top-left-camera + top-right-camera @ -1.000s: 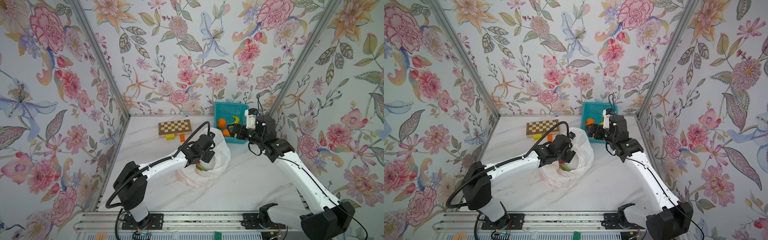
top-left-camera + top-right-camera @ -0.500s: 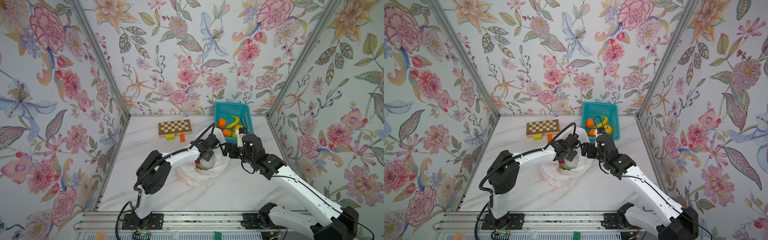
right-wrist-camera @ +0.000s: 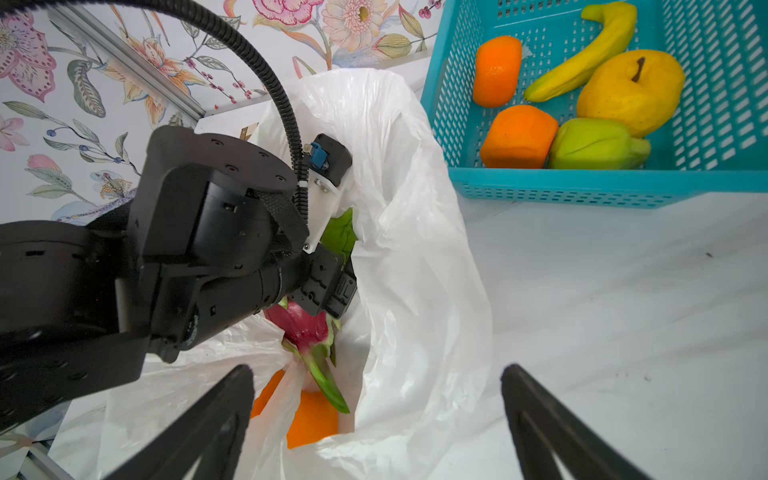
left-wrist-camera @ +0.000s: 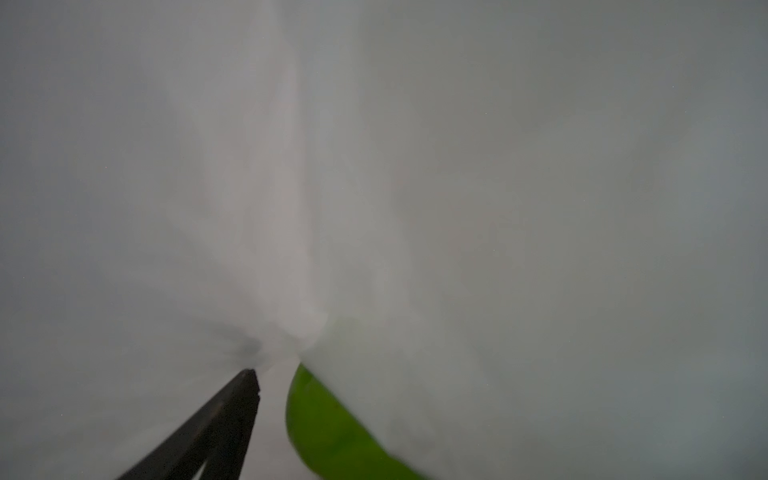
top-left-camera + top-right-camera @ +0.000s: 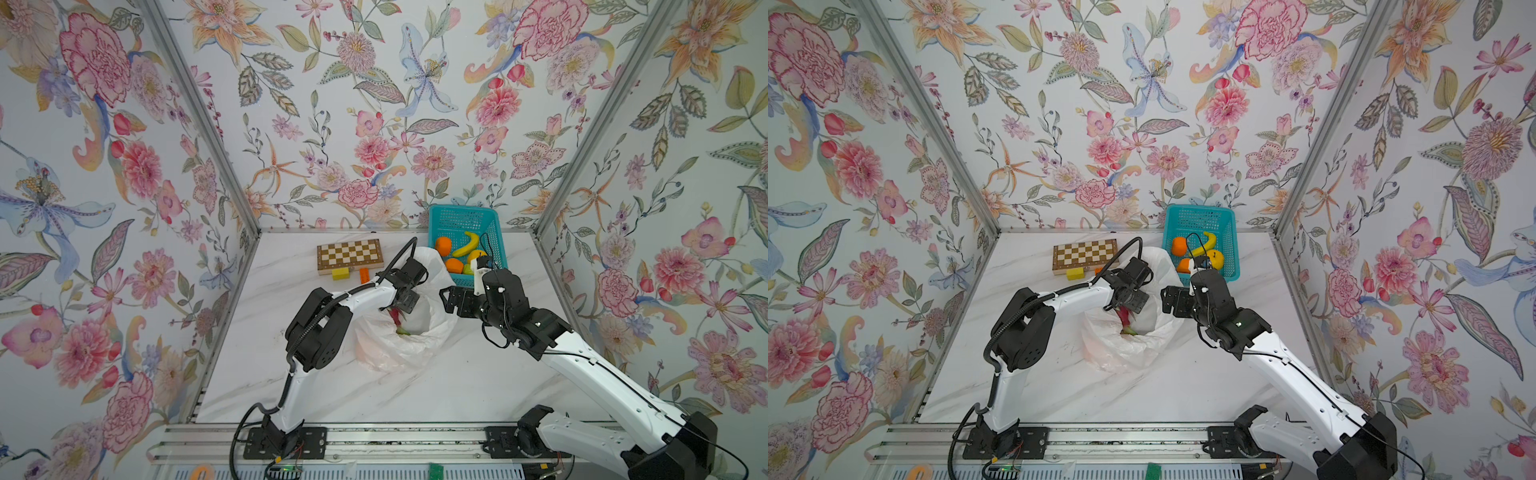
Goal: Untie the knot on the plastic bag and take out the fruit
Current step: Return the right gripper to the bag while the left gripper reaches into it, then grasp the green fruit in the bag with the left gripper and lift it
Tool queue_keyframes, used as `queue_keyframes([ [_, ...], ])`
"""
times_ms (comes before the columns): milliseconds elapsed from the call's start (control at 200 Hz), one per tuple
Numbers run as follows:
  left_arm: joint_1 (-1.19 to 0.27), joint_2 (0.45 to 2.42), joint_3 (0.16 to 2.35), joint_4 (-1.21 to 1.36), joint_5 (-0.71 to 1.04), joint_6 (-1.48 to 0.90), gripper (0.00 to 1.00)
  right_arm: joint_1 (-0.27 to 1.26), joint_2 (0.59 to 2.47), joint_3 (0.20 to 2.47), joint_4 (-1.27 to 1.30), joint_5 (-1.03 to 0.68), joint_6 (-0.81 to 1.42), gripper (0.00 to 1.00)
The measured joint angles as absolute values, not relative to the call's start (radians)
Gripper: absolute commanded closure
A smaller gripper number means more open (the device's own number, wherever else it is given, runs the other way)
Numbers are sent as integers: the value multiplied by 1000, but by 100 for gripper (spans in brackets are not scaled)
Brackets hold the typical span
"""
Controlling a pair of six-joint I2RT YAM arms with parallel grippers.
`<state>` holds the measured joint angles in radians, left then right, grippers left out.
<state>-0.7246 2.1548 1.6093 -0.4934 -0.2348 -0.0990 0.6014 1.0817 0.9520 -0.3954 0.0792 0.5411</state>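
In both top views the plastic bag [image 5: 399,353] [image 5: 1129,357] lies mid-table with its mouth gaping, its far edge just beside the teal basket [image 5: 461,218] [image 5: 1200,220]. The left gripper [image 5: 405,299] [image 5: 1134,300] reaches down into that mouth, right over the magenta dragon fruit [image 5: 395,319] [image 5: 1124,319]; its own body hides the fingers. The right gripper [image 5: 451,300] [image 5: 1169,300] hangs at the bag's right edge, near the basket's front wall. Bare marble lies in front of the bag and to its right; a chessboard [image 5: 349,255] sits behind it to the left.

In the left wrist view white plastic fills nearly everything. One dark finger [image 4: 216,428] shows with a green fruit [image 4: 328,432] just beside it; the other finger is out of sight, so I cannot tell how wide the jaws stand.

In the right wrist view the right gripper [image 3: 376,372] has its jaws spread wide and empty over the bag's rim. Inside lie the dragon fruit [image 3: 301,324] and an orange [image 3: 311,419] beneath it.
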Motion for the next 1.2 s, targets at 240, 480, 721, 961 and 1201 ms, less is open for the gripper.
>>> queue_keyframes([
  [240,-707,2185,1620,-472,-178,-98,35,607,1081,952,-404,92,559,6],
  [480,-706,2172,1614,-456,-122,-96,48,609,1084,947,-378,75,585,3],
  [721,-706,2079,1581,-453,-47,-111,51,629,1162,913,-294,25,604,4],
  [961,-706,1983,1554,-454,24,-132,52,634,1302,908,-251,59,634,16],
  [1201,-706,1905,1498,-463,85,-148,53,632,1401,929,-233,104,645,20],
])
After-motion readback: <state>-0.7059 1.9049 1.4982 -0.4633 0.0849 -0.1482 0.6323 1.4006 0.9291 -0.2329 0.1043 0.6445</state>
